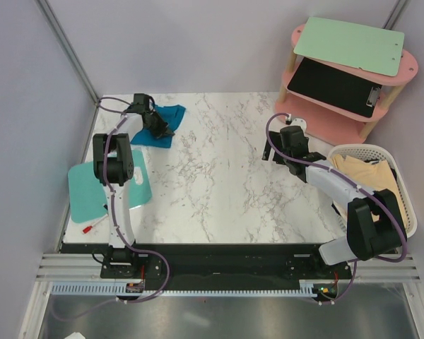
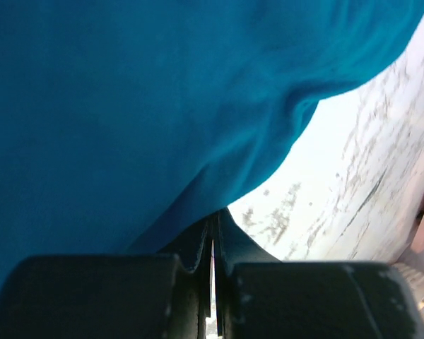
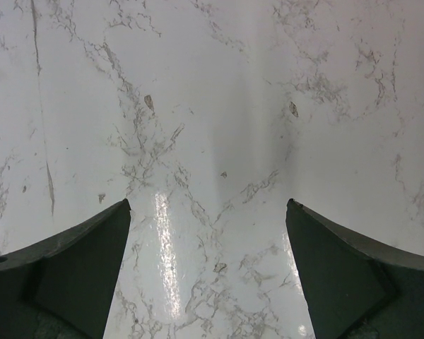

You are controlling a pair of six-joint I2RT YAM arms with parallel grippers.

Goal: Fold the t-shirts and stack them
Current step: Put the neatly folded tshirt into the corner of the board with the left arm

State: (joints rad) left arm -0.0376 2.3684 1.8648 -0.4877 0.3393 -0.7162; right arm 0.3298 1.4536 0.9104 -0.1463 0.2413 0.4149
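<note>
A deep teal-blue t-shirt lies bunched at the table's far left corner. My left gripper's fingertips sit at its right edge. In the left wrist view the teal cloth fills most of the picture, and its hem runs down into the tips of the left gripper, whose jaws are pressed shut on it. Pale cream-yellow t-shirts lie piled in the white mesh basket at the right. My right gripper hovers over bare marble right of centre; it stands wide open with nothing between the fingers.
A teal-green board lies at the table's left edge beside the left arm, with a small red-tipped stick near it. A pink two-shelf stand at the back right carries a mint-green board and a black clipboard.
</note>
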